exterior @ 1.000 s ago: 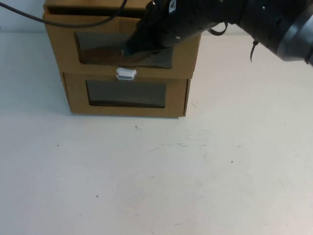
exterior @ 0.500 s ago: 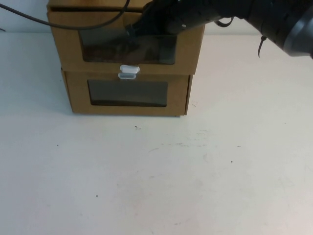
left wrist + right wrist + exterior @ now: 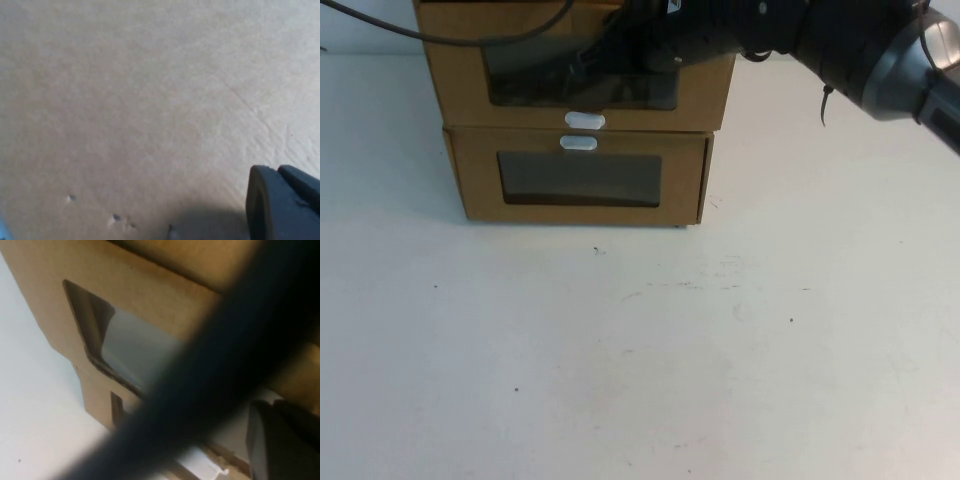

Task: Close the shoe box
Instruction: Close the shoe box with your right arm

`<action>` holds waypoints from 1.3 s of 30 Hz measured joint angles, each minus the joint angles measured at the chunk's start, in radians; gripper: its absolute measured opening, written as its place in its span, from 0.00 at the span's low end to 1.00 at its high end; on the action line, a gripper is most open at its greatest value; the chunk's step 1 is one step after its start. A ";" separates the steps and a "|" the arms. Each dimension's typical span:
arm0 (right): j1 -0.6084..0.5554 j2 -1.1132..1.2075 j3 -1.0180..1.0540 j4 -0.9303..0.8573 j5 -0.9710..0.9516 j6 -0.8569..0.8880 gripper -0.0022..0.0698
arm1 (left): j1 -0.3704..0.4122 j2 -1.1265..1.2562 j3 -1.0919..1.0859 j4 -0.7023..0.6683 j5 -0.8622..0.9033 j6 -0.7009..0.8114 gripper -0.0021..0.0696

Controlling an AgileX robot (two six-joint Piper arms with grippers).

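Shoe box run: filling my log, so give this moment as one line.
shoe box: front nearly flush with lower box | right gripper: at its window | left gripper: near cardboard

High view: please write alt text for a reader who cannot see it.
Two brown windowed boxes are stacked on a white table; the right claw presses the front of the upper shoe box, above the lower box. The left claw is out of this view.

High view: raised, angled down toward the table's (image 3: 640, 350) far edge. Left wrist view: pressed against bare cardboard. Right wrist view: close on the shoe box (image 3: 75, 305), shared with high view.
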 joint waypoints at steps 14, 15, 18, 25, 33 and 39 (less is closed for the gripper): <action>-0.001 -0.015 0.002 0.076 0.027 -0.016 0.01 | 0.000 -0.115 -0.033 0.012 0.008 0.000 0.02; -0.001 -0.028 0.004 0.093 0.042 -0.020 0.01 | 0.000 -0.129 -0.033 0.015 0.010 0.002 0.02; -0.004 -0.084 0.004 0.122 0.088 -0.026 0.01 | 0.000 -0.178 -0.034 0.028 0.013 0.004 0.02; -0.004 -0.234 0.002 0.141 0.244 -0.026 0.01 | 0.000 -0.285 -0.036 0.091 0.016 0.004 0.02; -0.004 -0.403 0.049 0.083 0.417 0.053 0.01 | 0.000 -0.454 0.134 0.097 0.018 0.021 0.02; -0.004 -0.657 0.317 0.012 0.415 0.131 0.01 | 0.000 -0.661 0.437 0.097 -0.068 0.063 0.02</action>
